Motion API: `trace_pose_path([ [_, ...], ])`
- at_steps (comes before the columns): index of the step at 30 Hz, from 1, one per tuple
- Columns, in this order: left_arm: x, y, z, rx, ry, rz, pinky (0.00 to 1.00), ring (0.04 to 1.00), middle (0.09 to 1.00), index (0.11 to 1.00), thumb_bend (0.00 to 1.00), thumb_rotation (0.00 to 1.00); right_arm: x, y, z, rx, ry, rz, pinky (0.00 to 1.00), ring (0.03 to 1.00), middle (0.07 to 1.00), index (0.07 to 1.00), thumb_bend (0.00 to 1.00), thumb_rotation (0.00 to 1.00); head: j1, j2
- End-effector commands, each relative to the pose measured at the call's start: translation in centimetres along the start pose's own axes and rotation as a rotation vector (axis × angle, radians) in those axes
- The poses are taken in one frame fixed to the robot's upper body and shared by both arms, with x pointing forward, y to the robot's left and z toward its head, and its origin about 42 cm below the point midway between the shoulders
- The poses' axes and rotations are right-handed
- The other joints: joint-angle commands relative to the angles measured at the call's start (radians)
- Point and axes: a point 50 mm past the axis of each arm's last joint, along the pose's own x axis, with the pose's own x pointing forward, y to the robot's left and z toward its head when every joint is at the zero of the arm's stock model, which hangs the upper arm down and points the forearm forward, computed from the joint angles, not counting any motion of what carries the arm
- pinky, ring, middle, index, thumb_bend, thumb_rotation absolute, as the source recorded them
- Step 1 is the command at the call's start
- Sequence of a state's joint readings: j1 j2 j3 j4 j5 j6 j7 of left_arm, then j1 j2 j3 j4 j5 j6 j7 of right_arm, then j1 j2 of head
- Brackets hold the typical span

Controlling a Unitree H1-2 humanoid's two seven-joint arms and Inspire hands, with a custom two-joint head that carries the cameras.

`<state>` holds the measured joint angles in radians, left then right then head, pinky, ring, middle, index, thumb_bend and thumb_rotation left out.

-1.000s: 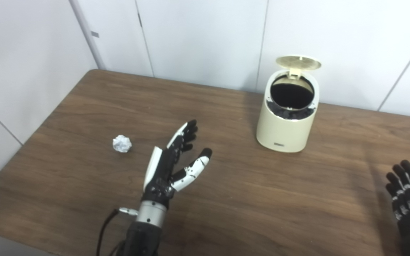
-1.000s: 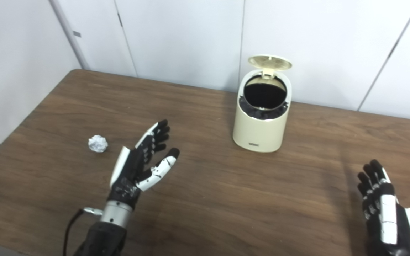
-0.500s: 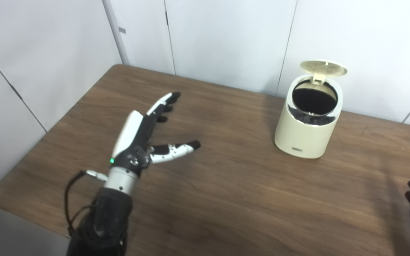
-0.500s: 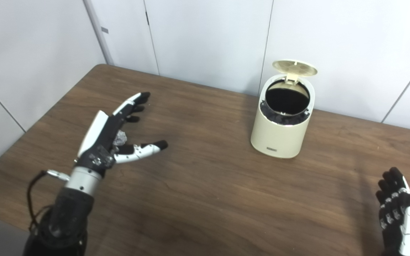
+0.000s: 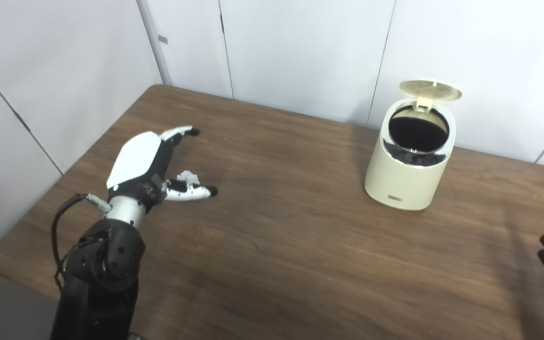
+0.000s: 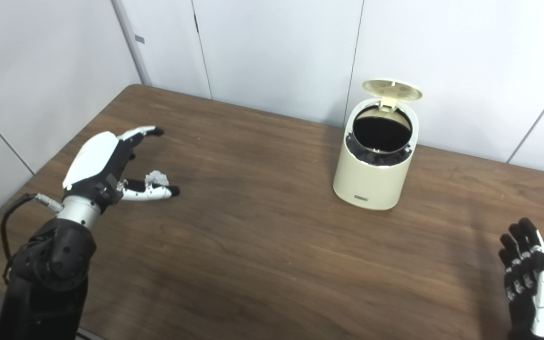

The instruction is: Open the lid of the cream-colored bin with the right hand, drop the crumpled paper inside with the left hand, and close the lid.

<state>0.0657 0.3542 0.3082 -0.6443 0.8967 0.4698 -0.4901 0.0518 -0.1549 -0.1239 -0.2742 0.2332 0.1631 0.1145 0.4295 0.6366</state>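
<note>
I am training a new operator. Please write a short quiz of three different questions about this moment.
1. True or false: the lid of the cream bin is up.
2. The crumpled paper is: A) inside the bin, B) on the table under the left hand, C) in the right hand.
3. Fill in: the left hand's fingers are ___ above the paper.

Key: 1 true; 2 B; 3 apart.

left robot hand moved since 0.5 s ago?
Yes. With the bin unshifted in view, the left robot hand swung leftward and turned palm-down over the paper, fingers apart.
</note>
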Motion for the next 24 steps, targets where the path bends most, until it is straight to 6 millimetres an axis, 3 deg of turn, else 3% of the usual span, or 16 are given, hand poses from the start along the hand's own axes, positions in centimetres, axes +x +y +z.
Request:
trace_pose_path([
  [1, 0.7, 1.1, -0.4, 0.076, -0.007, 0.062, 0.69, 0.867, 0.879, 0.841, 0.91, 0.19, 0.6, 0.2, 1.8, 0.001, -0.073, 0.016, 1.0, 0.967, 0.963, 0.95, 0.53, 0.96, -0.001, 0.0],
  [9, 2.6, -0.5, -1.2, 0.148, 0.037, 0.004, 0.71, 0.852, 0.855, 0.831, 0.91, 0.17, 0.6, 0.5, 1.9, 0.02, -0.072, 0.015, 1.0, 0.967, 0.96, 0.953, 0.53, 0.96, -0.012, -0.001],
  [24, 5.1, -3.4, -1.6, 0.062, 0.059, -0.042, 0.68, 0.814, 0.834, 0.814, 0.86, 0.16, 0.1, 0.7, 1.8, 0.039, -0.054, 0.006, 1.0, 0.973, 0.953, 0.948, 0.52, 0.94, -0.028, 0.001],
])
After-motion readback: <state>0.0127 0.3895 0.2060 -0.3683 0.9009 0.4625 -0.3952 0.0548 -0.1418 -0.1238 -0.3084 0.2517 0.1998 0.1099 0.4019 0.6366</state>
